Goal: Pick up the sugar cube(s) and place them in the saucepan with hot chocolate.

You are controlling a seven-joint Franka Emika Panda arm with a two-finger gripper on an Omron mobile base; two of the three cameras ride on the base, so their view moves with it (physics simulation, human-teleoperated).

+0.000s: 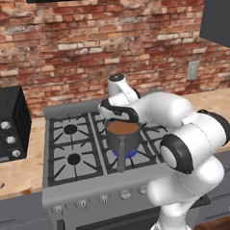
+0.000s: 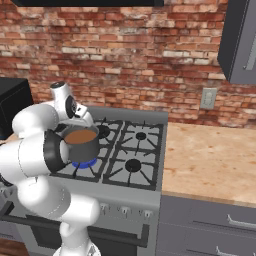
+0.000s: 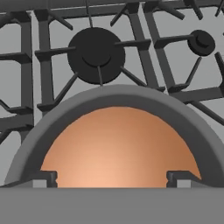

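Item: gripper (image 3: 112, 178). Jaws stood spread wide, two small dark tips well apart, nothing between them; it hung directly above the open saucepan (image 1: 123, 135).

Item: saucepan. Dark grey metal, round, thick rolled rim, one long straight handle running away from the hand toward the front of the stove (image 1: 70, 139). Smooth brown liquid, matte, lay directly beneath the fingertips. A blue flame showed under its base.

Item: sugar cube (image 1: 0, 184). One tiny pale cube lay on the wooden counter, far off to the hand's left, beyond the stove's edge. A second cube could not be made out; whether one lay in the liquid could not be told.

Progress, as judged: empty hand over the pan suggested a drop made; the counter cube remained to be fetched.

Item: stove grates. Black cast bars, round burner caps just beyond the pan rim.
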